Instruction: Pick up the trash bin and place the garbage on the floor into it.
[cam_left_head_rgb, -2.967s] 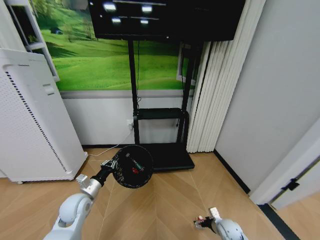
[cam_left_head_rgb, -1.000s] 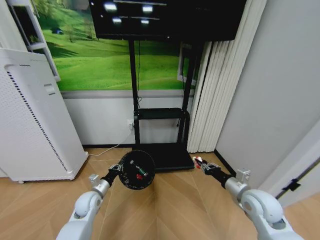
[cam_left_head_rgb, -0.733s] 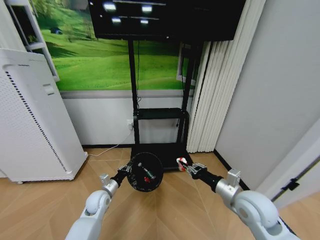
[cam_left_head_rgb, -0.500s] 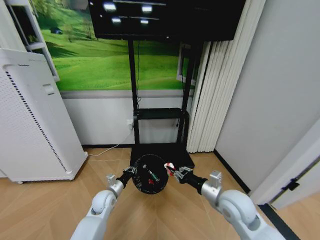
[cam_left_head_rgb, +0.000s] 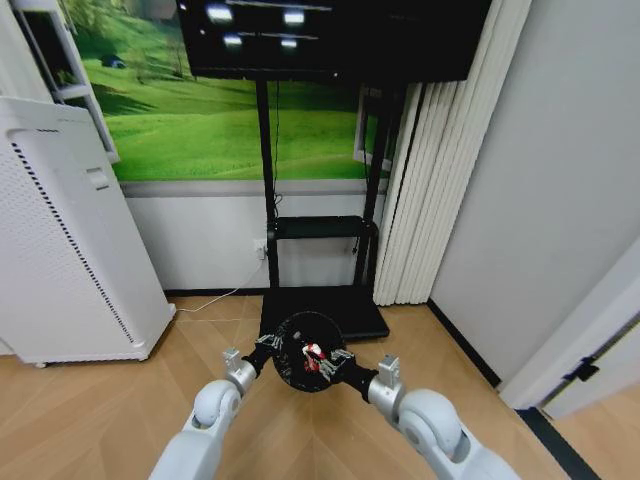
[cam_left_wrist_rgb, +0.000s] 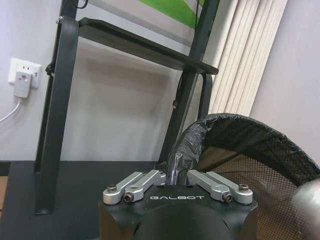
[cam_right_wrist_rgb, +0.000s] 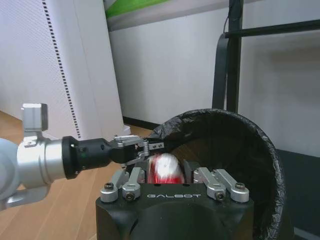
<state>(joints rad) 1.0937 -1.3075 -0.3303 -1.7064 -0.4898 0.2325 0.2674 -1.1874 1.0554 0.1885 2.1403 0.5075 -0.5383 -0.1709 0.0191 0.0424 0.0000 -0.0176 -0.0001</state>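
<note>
At lower centre, our left gripper (cam_left_head_rgb: 266, 346) clamps the rim of the mesh trash bin (cam_left_head_rgb: 305, 352); our right gripper (cam_left_head_rgb: 330, 366) releases a red-and-white can (cam_right_wrist_rgb: 164, 169) at its mouth.

Black stand base (cam_left_head_rgb: 335, 310) blocks behind; bare parquet (cam_left_head_rgb: 150, 385) lies open alongside.

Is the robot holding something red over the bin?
No, the right pincer releases a red-and-white can at the trash bin's mouth.
</note>
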